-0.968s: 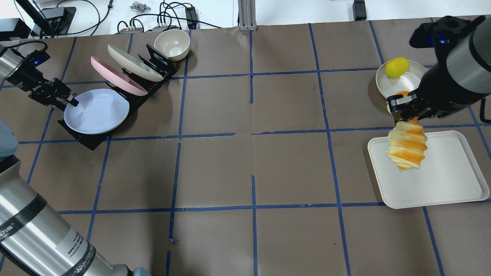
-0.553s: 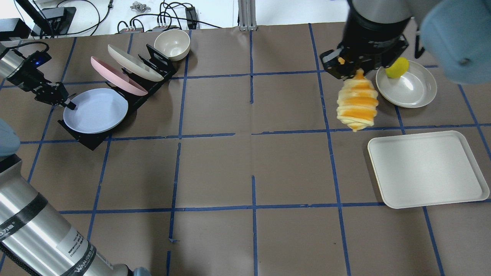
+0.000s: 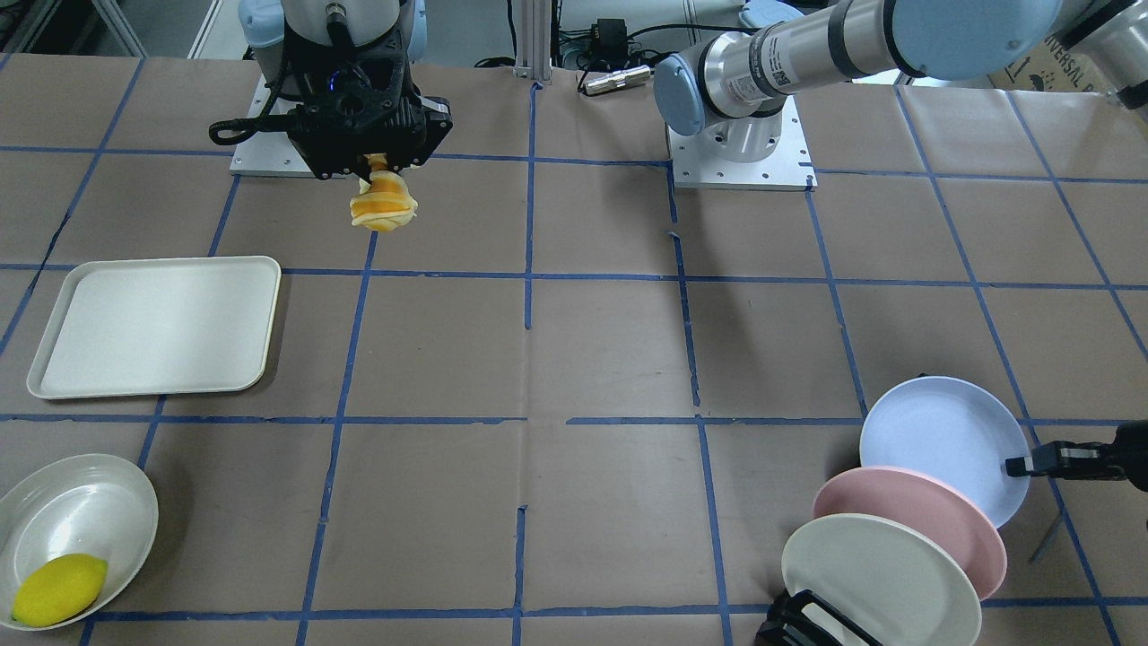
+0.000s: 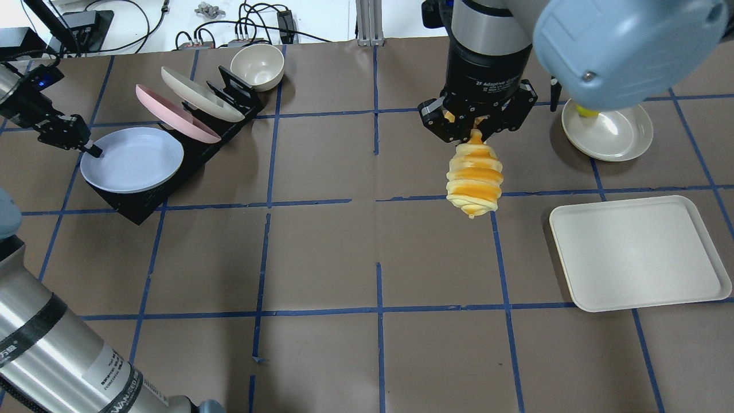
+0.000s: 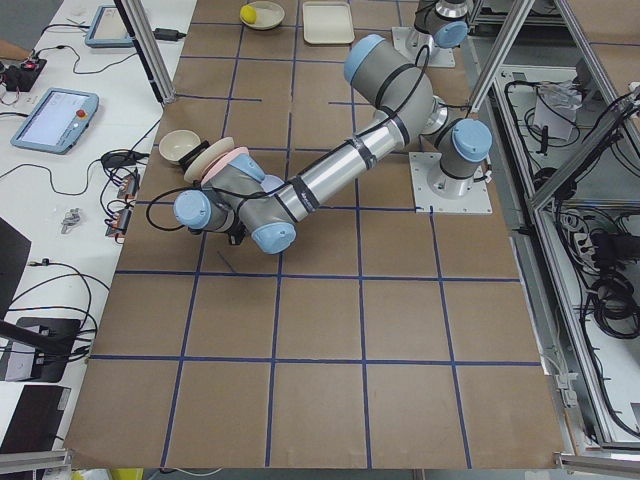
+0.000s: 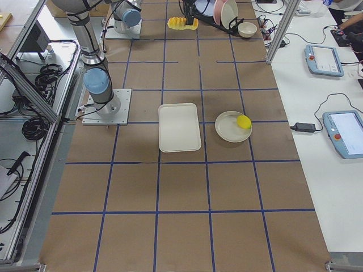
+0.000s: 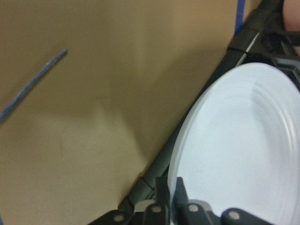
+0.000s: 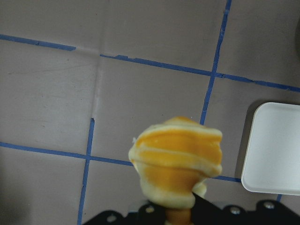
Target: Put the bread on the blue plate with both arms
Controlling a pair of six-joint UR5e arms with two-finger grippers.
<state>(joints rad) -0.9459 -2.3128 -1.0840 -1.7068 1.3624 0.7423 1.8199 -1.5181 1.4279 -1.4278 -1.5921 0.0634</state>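
Over table (image 4: pixel 321 252), right fingers (image 4: pixel 457 127) grip one bread (image 4: pixel 475 182); left fingers (image 4: pixel 90 151) pinch rim of one blue plate (image 4: pixel 132 160).

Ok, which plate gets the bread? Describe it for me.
In the overhead view, find the black rack at the table's left. Of its three plates, the blue plate is nearest the robot, lavender rather than pink or cream, with the left tool pinching its rim.

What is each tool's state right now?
Left tool: shut on the blue plate's rim.
Right tool: shut on the bread's top end.
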